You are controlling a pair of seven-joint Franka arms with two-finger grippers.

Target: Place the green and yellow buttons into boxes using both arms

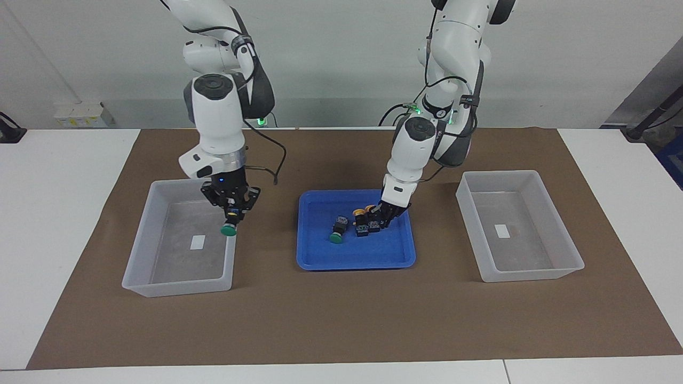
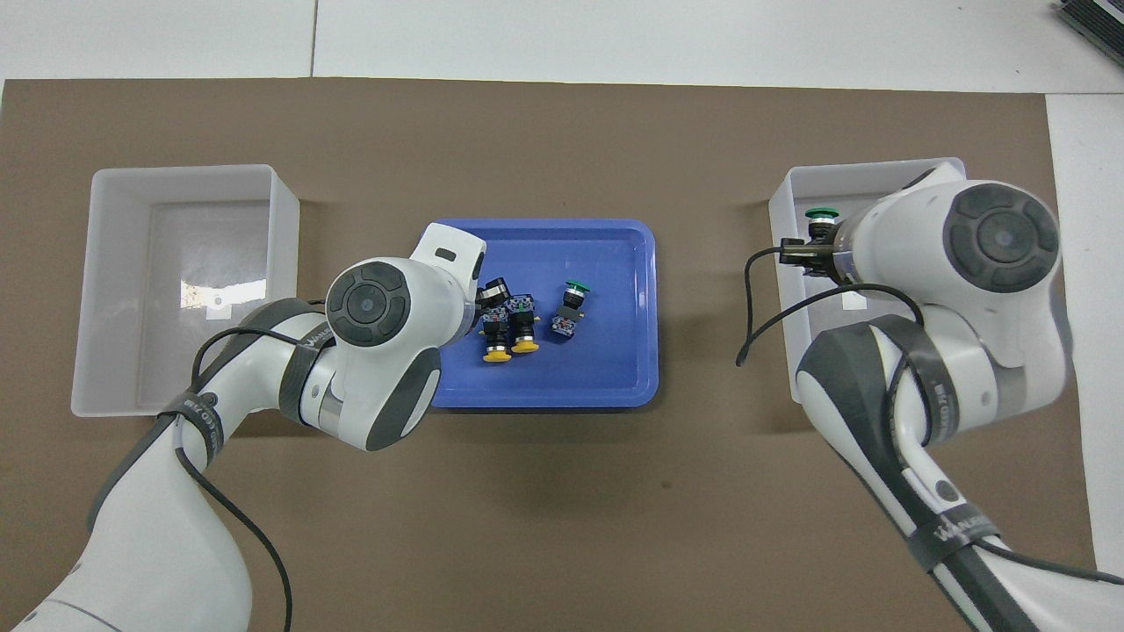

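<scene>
My right gripper [image 1: 231, 216], clamped on a green button [image 1: 229, 230], hangs directly over its box [image 1: 140, 248].

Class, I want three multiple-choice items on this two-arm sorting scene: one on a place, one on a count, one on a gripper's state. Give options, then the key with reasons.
1. The right gripper is over
A. a box
B. the blue tray
C. the brown mat

2. Buttons lying in the tray:
A. one
B. three
C. five

3. The right gripper is
A. open and empty
B. shut on a green button
C. shut on a yellow button

Key: 1 A, it hangs above the box at the right arm's end. 2 B, one green, two yellow. 3 B, a green cap shows at its fingertips.
</scene>
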